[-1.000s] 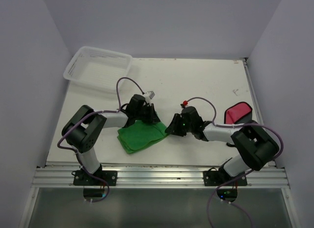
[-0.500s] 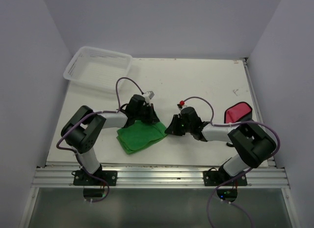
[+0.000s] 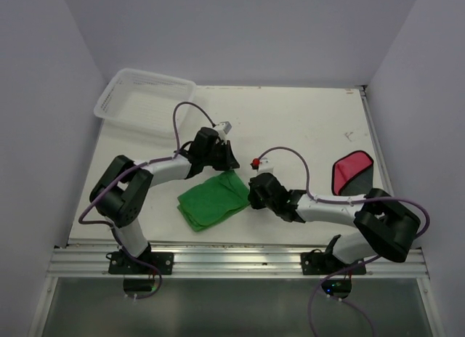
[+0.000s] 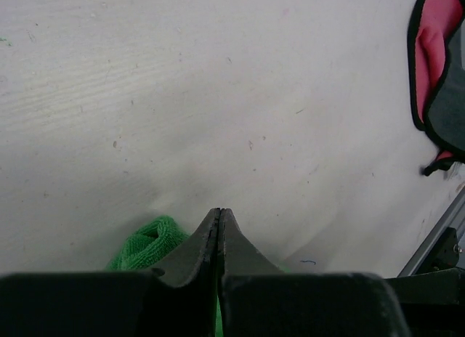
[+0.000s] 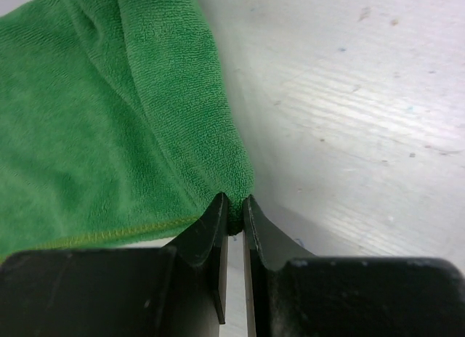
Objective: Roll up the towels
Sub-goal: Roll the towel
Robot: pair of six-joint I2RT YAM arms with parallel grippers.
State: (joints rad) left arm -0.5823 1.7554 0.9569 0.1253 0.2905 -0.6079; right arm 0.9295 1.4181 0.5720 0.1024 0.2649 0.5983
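My right claw (image 5: 234,205) pinching right corner of the green towel (image 5: 87,119); cloth lies left of it, long axis left-right, near middle. My left claw (image 4: 219,215) pressed together at its far edge, nothing seen between tips. Other, red towel (image 3: 353,170), well right, apart
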